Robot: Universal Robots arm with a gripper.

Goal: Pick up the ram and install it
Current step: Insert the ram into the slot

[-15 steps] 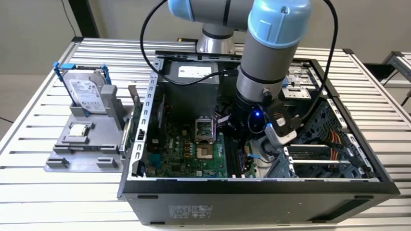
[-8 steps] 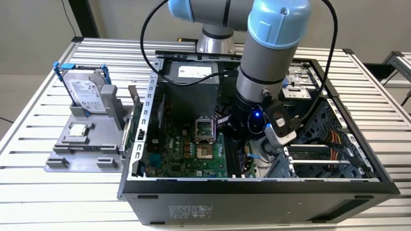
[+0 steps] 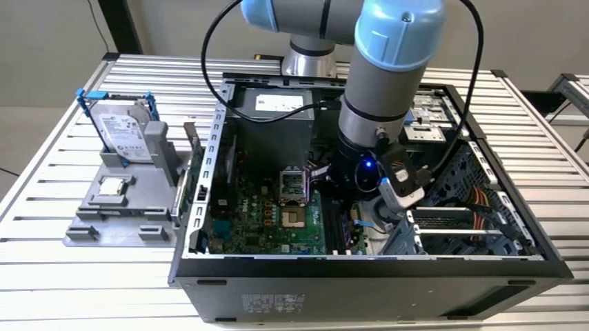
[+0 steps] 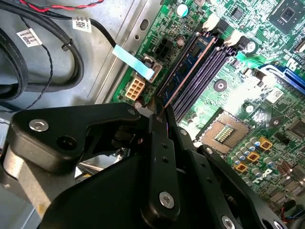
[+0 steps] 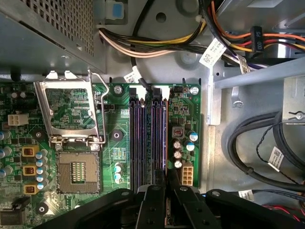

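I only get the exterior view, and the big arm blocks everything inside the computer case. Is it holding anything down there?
Observer: Yes. In the second wrist view the hand is closed on one end of the ram, a thin blue stick standing on edge along a memory slot.
Visitor: Which slot is that?
Observer: The outermost one, next to the white connector near the motherboard's edge.
Visitor: Are the other slots filled too?
Observer: No, the neighbouring slots look empty.

Arm (image 3: 373, 89) reaching down, gripper (image 4: 159, 112) fingers pinched together.
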